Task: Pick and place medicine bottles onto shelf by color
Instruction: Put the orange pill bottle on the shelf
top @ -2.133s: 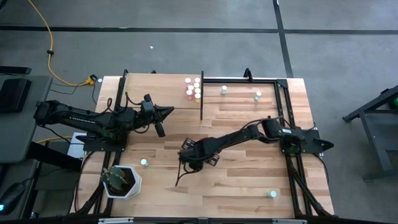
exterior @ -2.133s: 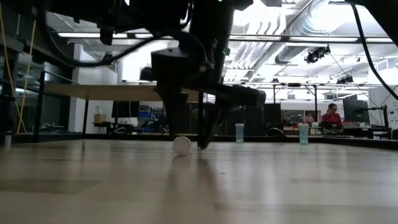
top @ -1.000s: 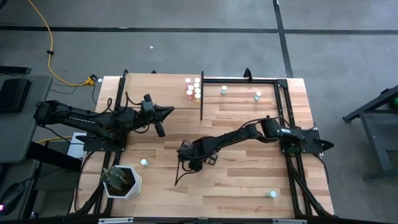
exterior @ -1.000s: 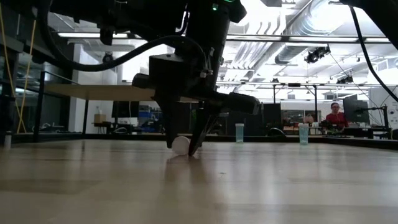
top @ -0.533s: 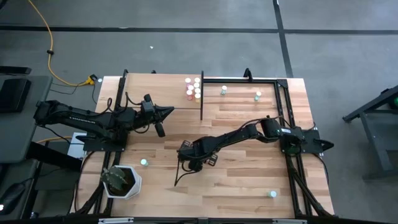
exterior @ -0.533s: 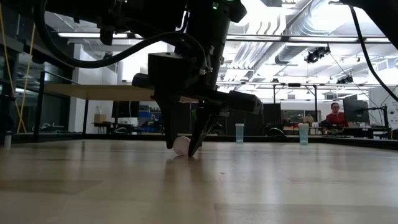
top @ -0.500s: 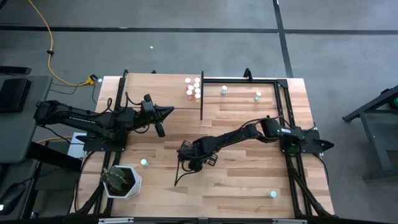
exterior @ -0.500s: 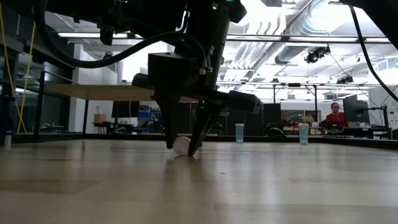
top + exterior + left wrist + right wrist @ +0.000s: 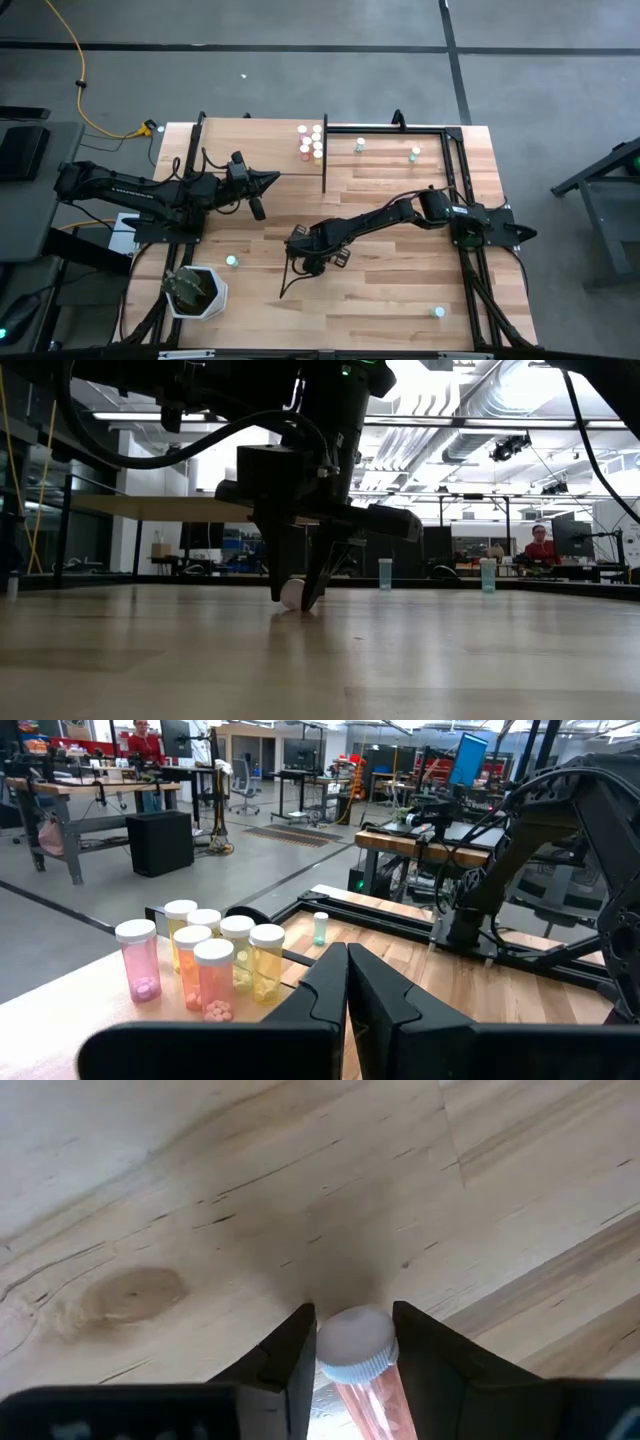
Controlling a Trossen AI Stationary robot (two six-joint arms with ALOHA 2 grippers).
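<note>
Pale wood, dark arms, and small spots of pastel colour.

We see a light striped-plank table (image 9: 400, 300) under two black arms. The bottle (image 9: 362, 1365) between the right gripper's (image 9: 355, 1342) dark fingers has a white cap and a pinkish-orange body. Near the left gripper (image 9: 347, 982), also black, clustered bottles (image 9: 205, 965) show white caps over pink, orange and yellow bodies. A pale blue-green bottle (image 9: 438, 312) and a white pot (image 9: 200, 292) with a green plant sit elsewhere.

You get even overhead light on the desk (image 9: 400, 290) from above. At desk height, bright ceiling lamps (image 9: 425, 400) silhouette the right end effector (image 9: 292, 597), and a soft shadow pools beneath its fingertips.
</note>
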